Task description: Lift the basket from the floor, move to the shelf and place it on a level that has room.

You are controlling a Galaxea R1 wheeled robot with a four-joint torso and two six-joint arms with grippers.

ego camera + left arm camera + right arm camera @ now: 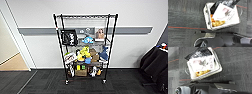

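i face the shelf (85, 47), which stands on its small wheels against the far white wall, straight ahead of me on the floor (45, 83). its top level (85, 16) is a bare wire grid across the four posts. the tiers under it are crowded: a black bag (69, 37) hangs at the left, a picture card (100, 34) leans at the right, and lower down lie yellow, blue and brown packets. a dark draped table (155, 62) sits at the right, and an open doorway (10, 57) at the left.

my wrist cameras look down on the basket (208, 18), which rests on the carpet below me, close to my own dark body parts. from the left wrist i see its pale wall and rim, a white card (224, 13) lying slantwise over it, something black (214, 6) beneath the card, and orange-yellow stuff (218, 23) in the corner. from the right wrist the same basket (205, 75) shows tilted in the frame, with the card (201, 63) on top. a thin red line (185, 27) crosses the carpet beside it.

i cannot tell whether my fingers are spread or pressed together on either hand.
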